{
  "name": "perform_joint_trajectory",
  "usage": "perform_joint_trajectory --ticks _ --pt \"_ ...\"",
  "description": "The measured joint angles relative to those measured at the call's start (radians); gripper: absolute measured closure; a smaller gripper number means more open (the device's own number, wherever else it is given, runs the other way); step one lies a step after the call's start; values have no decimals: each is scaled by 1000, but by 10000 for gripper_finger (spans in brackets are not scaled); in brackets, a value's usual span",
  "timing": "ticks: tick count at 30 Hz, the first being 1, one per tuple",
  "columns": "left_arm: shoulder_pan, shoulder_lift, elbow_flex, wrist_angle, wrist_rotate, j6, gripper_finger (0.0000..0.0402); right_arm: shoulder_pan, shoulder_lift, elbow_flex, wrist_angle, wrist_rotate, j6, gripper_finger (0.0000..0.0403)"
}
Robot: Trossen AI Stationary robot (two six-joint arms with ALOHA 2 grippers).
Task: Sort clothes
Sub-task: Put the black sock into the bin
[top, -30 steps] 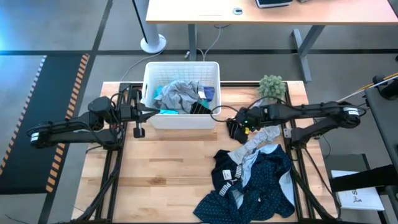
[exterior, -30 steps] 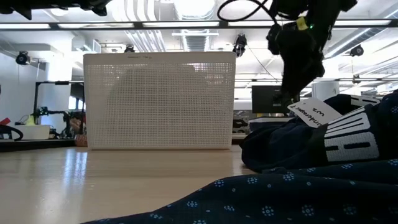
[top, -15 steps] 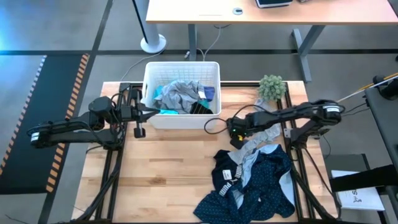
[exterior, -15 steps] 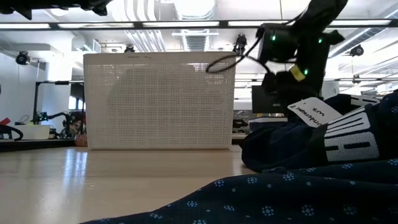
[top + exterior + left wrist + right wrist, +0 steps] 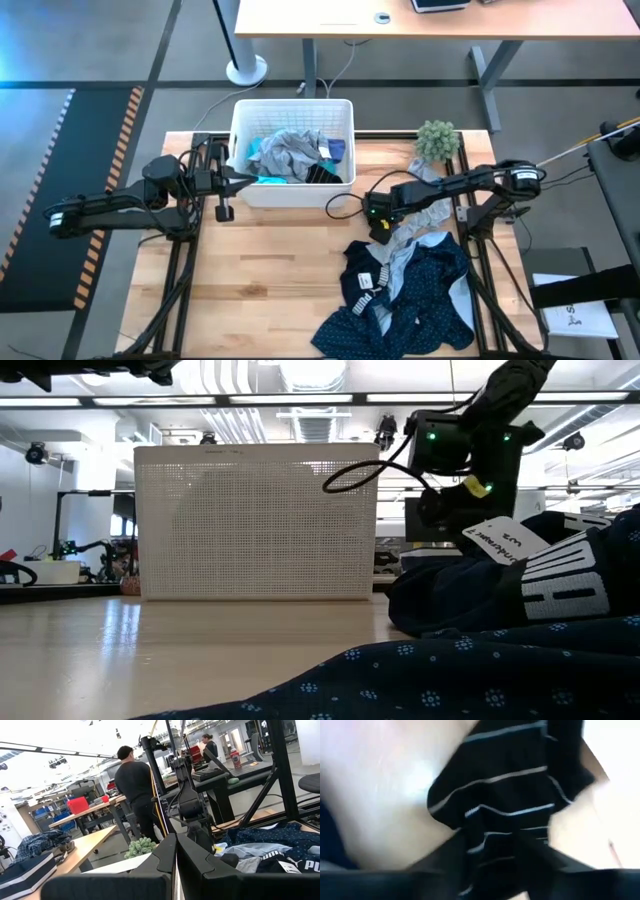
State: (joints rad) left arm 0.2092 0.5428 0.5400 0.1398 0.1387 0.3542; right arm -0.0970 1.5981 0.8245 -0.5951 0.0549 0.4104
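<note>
A heap of clothes (image 5: 410, 285) lies on the table's right half, a navy dotted garment (image 5: 450, 680) nearest the front edge. My right gripper (image 5: 378, 228) points down at the heap's far-left end. Its own wrist view shows its fingers closing on a black garment with white stripes (image 5: 505, 795). More clothes fill the white basket (image 5: 292, 195) at the far middle. My left gripper (image 5: 175, 860) hangs shut and holds nothing, beside the basket's left wall (image 5: 238, 181). My right gripper has a bunched fold of the black striped garment (image 5: 490, 847) between its two fingers (image 5: 445, 862). The fingers come from above, pointing steeply down. The picture is blurred, so the number of layers does not show. The garment still lies on the table.
A small green plant (image 5: 437, 140) stands at the far right of the table. A white tag (image 5: 505, 540) sticks up from the dark clothes. Bare wood lies between the basket and the heap. People stand at benches in the room behind (image 5: 135, 785).
My right gripper has come down from above the table onto the far-left end of the heap, shifting a little toward the near edge and tipping more steeply downward. The heap has kept its shape.
</note>
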Motion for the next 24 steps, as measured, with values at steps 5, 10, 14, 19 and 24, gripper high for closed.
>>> perform_joint_trajectory --ticks 5,10,14,19,24 --pt "0 0 0 1 0 -2 402 30 -71 -3 -9 -39 3 390" --pt "0 3 0 0 0 -4 402 77 -172 -2 -10 -67 70 389" --pt "0 6 0 0 0 -4 402 124 -262 22 -17 -64 109 398" --pt "0 6 0 0 0 -4 402 184 -333 124 -3 18 121 401" --pt "0 16 0 11 -15 -10 402 218 -332 293 2 123 64 401"
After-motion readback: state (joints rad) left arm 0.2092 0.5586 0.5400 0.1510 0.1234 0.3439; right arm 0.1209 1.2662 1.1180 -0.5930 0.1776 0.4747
